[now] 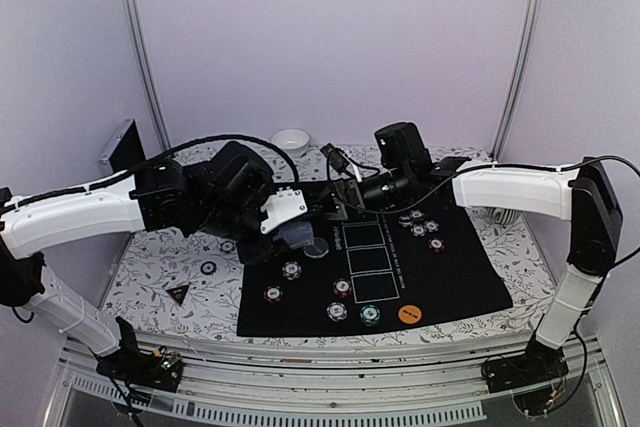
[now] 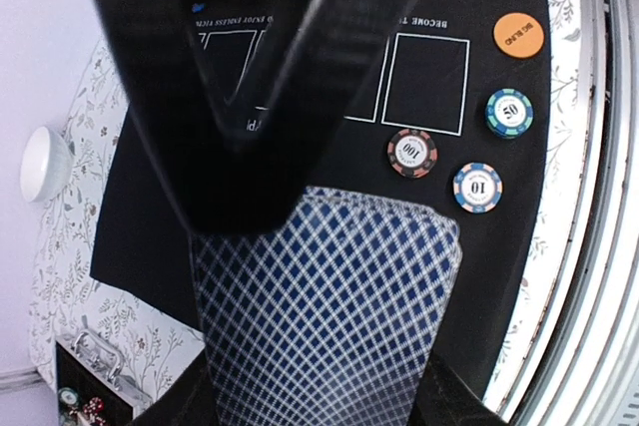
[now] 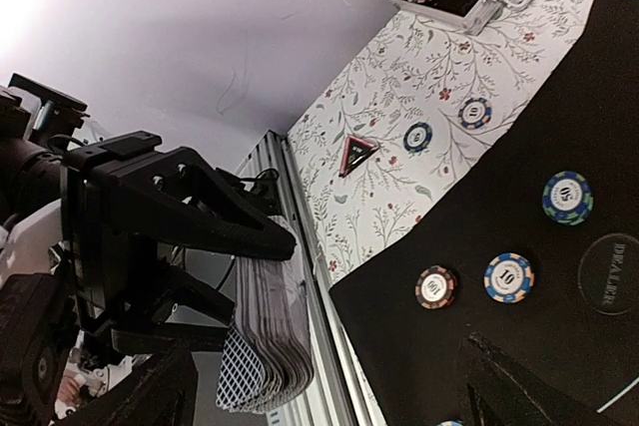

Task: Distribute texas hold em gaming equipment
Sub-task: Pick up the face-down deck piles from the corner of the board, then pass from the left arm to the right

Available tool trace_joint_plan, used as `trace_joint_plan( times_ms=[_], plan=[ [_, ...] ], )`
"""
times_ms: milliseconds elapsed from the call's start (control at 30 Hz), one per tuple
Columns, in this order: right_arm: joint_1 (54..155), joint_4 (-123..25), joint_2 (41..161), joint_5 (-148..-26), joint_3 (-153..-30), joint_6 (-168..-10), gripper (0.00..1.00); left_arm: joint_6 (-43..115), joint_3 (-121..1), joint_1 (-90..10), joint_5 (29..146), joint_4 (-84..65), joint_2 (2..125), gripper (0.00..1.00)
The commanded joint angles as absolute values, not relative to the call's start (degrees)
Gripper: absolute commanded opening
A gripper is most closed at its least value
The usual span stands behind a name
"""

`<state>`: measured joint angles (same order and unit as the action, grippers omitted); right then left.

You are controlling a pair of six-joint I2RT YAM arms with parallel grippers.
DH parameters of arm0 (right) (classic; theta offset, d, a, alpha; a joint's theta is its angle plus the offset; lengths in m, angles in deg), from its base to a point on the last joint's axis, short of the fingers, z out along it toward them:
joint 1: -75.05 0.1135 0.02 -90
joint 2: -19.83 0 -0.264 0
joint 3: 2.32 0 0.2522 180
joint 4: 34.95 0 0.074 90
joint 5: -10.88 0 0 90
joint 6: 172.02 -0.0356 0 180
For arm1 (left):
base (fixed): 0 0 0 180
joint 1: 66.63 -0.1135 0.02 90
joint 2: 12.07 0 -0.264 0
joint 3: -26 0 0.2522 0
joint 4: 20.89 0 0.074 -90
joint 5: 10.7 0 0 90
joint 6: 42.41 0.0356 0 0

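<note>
right wrist: left gripper point(image 3: 262, 291) was half-closed, clamped on card deck point(image 3: 262, 356). from above, deck hung over mat point(image 1: 470, 277), 10 o'clock corner. right gripper point(image 3: 334, 386) gaped wide, empty, approx 2 o'clock of deck. cards looked light, slick, bendy; pinch top card's edge.

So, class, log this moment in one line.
left hand: holds card deck | right hand: open, facing deck | chips: several on mat
</note>
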<state>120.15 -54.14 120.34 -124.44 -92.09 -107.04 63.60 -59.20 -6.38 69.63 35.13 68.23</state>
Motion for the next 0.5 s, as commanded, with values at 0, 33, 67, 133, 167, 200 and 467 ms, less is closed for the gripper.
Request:
trace_joint_plan(
  times_ms=[0,33,67,133,167,200,467],
  plan=[
    [122.2,-47.4,122.9,-129.7,-93.9,-110.5,0.91,67.8,-60.7,-5.4,68.3,34.3,68.2,0.41],
    [122.5,-47.4,123.5,-129.5,-94.0,-110.6,0.9,67.7,-60.7,-5.4,68.1,34.3,68.1,0.41],
    [122.5,-46.9,124.2,-130.0,-94.0,-111.0,0.88,67.7,-60.7,-5.4,67.9,34.3,68.2,0.41],
    [122.9,-46.7,125.7,-130.7,-94.8,-111.7,0.83,67.8,-60.9,-5.4,67.8,34.2,68.3,0.41],
    [123.1,-46.9,126.3,-130.4,-95.4,-111.7,0.78,67.9,-61.0,-5.4,67.5,34.3,68.5,0.41],
    [123.2,-47.4,126.9,-130.2,-95.9,-111.7,0.71,67.9,-61.1,-5.4,67.2,34.3,68.6,0.41],
    [123.2,-49.7,127.1,-129.3,-96.8,-110.5,0.29,68.2,-60.6,-5.3,65.2,33.5,67.4,0.4]
  ],
)
